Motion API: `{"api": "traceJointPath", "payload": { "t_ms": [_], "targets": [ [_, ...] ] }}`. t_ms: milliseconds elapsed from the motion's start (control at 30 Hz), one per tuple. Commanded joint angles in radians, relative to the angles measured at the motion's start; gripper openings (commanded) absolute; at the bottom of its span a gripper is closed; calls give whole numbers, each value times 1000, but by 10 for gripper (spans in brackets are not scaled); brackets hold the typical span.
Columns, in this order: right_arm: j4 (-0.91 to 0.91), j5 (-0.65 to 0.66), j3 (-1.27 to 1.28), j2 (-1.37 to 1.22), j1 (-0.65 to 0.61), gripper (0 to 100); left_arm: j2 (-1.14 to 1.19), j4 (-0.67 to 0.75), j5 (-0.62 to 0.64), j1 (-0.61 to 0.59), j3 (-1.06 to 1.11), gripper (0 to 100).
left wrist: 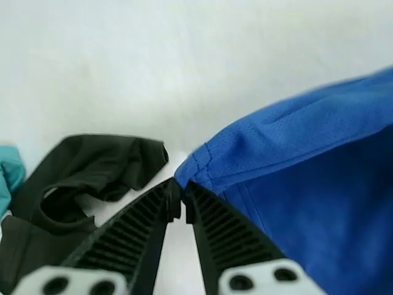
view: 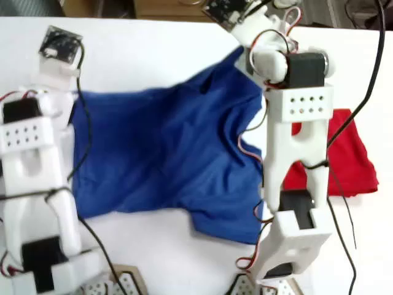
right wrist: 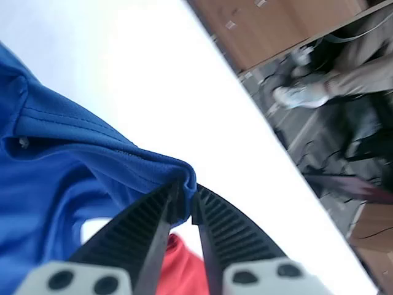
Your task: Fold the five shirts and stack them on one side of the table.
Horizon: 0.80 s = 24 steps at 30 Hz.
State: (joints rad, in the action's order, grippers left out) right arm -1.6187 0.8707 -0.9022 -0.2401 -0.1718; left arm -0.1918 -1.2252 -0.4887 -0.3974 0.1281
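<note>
blue shirt [view: 166,153]: spread wrinkled across the table's middle, two corners pinched up
red shirt [view: 351,157]: folded flat, just beside the blue
black shirt [left wrist: 80,178]: crumpled heap
teal cloth [left wrist: 8,177]: against the black

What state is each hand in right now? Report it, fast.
Left hand: closed, pinching a hem corner of the blue shirt.
Right hand: closed, pinching another edge of the blue shirt.
</note>
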Motion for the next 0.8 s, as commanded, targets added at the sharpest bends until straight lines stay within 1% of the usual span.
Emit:
{"api": "traceJointPath", "payload": {
  "t_ms": [0, 233, 367, 433, 500, 633, 700, 767],
  "targets": [
    [-39, -3, -55, 4, 19, 21, 18, -152, -37, 3, -154, 25],
    [-70, -2, -150, 16, 56, 21, 18, -367, -109, 2, -302, 25],
    [-91, -8, -150, 76, 59, 21, 18, -436, -150, 2, -309, 25],
    [-93, -32, -114, 134, 62, 21, 23, -470, -158, 0, -306, 25],
    [-93, -58, -32, 208, 59, 21, 23, -500, -158, 0, -306, 25],
    [-91, -64, 216, 366, 44, 21, 25, -523, -157, 0, -298, 25],
    [-88, -64, 342, 437, 39, 21, 20, -526, -164, 0, -257, 25],
    [-87, -64, 454, 503, 39, 21, 18, -522, -198, 2, -194, 25]
  ]
}}
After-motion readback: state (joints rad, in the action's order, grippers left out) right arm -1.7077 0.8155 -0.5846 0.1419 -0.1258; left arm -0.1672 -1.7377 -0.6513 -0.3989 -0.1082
